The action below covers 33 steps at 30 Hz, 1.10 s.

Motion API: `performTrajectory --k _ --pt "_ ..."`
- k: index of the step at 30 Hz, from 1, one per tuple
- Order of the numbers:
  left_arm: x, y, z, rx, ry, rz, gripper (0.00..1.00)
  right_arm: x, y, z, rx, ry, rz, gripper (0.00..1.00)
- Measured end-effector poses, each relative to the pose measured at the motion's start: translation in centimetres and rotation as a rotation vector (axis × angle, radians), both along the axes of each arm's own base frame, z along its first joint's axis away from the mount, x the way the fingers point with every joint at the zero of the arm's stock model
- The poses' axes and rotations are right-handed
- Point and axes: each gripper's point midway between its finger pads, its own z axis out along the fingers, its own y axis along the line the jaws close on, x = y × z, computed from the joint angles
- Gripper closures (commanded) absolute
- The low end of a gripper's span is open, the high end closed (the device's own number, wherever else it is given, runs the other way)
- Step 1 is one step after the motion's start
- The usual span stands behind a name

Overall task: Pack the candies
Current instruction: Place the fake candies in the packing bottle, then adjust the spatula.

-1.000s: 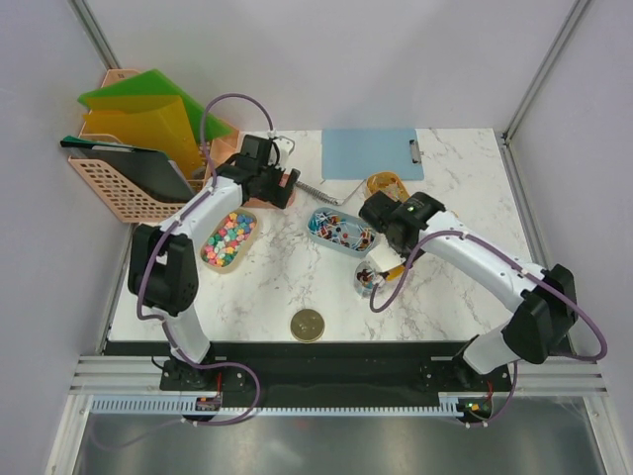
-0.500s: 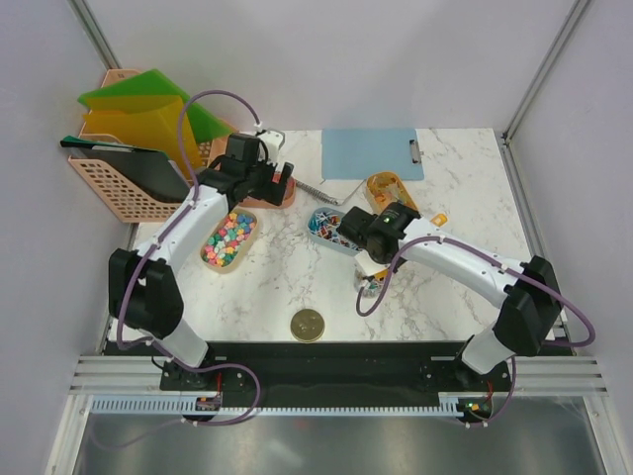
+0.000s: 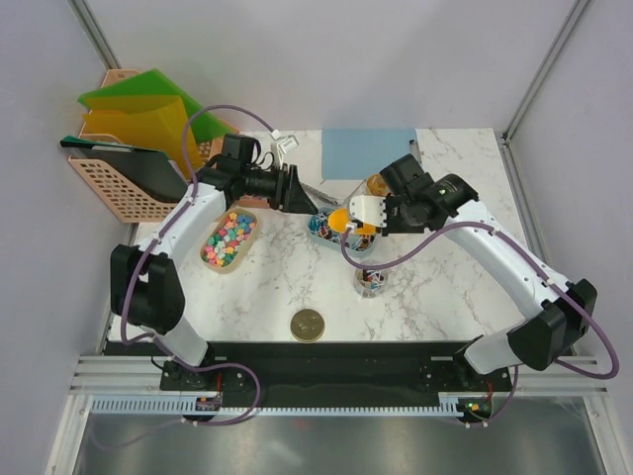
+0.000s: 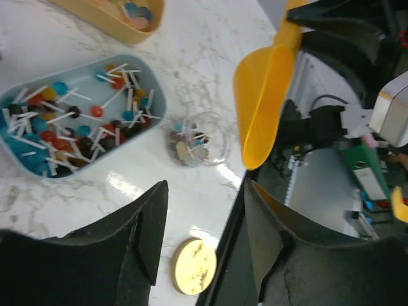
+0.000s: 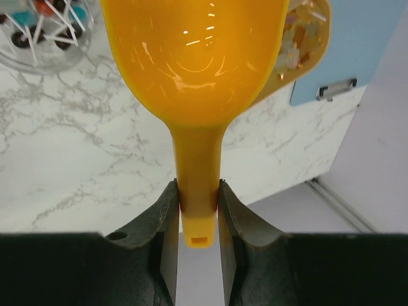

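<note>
My right gripper (image 5: 197, 188) is shut on the handle of the orange scoop (image 5: 191, 57). The scoop's bowl is empty and hangs over the blue tray (image 3: 322, 227). That tray (image 4: 152, 89) holds the stick candies (image 4: 76, 124). A small clear jar (image 3: 371, 282) in front of it holds a few of the same candies (image 4: 188, 143). Pastel candies (image 3: 229, 237) fill a yellow tray. Mixed-colour candies (image 5: 296, 44) lie in an orange tray. My left gripper (image 4: 205, 191) hovers open and empty left of the blue tray, its fingertips (image 3: 300, 187) pointing right.
A round gold lid (image 3: 308, 324) lies near the table's front edge. A blue clipboard (image 3: 371, 153) is at the back. A pink basket (image 3: 124, 193) with coloured folders stands at the back left. My right gripper (image 3: 374, 213) is raised above the table between the trays.
The right arm lifted the scoop away from the jar and carried it back over the blue tray. The left gripper swung right toward that tray and its jaws narrowed.
</note>
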Motion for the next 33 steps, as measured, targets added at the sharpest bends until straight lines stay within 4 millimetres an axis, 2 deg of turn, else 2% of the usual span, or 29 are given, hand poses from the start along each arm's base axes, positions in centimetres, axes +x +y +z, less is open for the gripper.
performTrajectory --k 5,13,14,16,18,23,26,27,29,30,31,32,33 --pt "-1.4 -1.0 0.4 -0.101 0.124 -0.088 0.4 0.3 2.6 -1.4 0.116 0.023 0.049 1.0" --pt "-1.1 -1.7 0.0 -0.149 0.189 -0.112 0.45 2.3 4.7 -2.8 0.157 0.02 0.056 1.0" --pt "-1.0 -1.7 0.0 -0.15 0.188 -0.112 0.48 2.5 4.9 -2.9 0.159 0.019 0.057 1.0" --pt "-0.8 -1.8 0.1 -0.155 0.178 -0.112 0.63 2.8 5.0 -3.0 0.163 0.013 0.058 1.0" --pt "-0.7 -1.8 0.1 -0.156 0.177 -0.11 0.72 2.9 5.1 -2.6 0.168 0.007 0.057 1.0" --pt "-0.3 -1.9 -0.3 -0.156 0.176 -0.109 0.76 3.4 5.7 -1.6 0.203 -0.018 0.055 1.0" --pt "-0.2 -1.9 -0.5 -0.154 0.182 -0.105 0.93 3.3 5.8 -1.7 0.21 -0.011 0.052 1.0" --pt "-0.2 -1.9 -0.7 -0.15 0.182 -0.101 0.98 3.2 5.8 -1.6 0.214 -0.01 0.054 0.94" --pt "-0.1 -1.9 -1.0 -0.148 0.188 -0.101 0.98 2.8 5.8 -1.2 0.23 -0.013 0.062 0.72" --pt "-0.2 -1.9 -1.1 -0.155 0.196 -0.11 0.98 2.4 5.7 -1.0 0.251 -0.015 0.069 0.44" --pt "-0.5 -1.9 -1.1 -0.17 0.207 -0.131 0.98 1.8 5.7 -0.8 0.282 -0.018 0.076 0.3" --pt "-1.1 -2.0 -0.9 -0.201 0.225 -0.172 0.98 1.3 5.6 -0.3 0.323 -0.035 0.088 0.11" --pt "-2.0 -2.0 -0.7 -0.232 0.248 -0.214 0.98 0.2 5.4 0.1 0.382 -0.043 0.108 0.08"
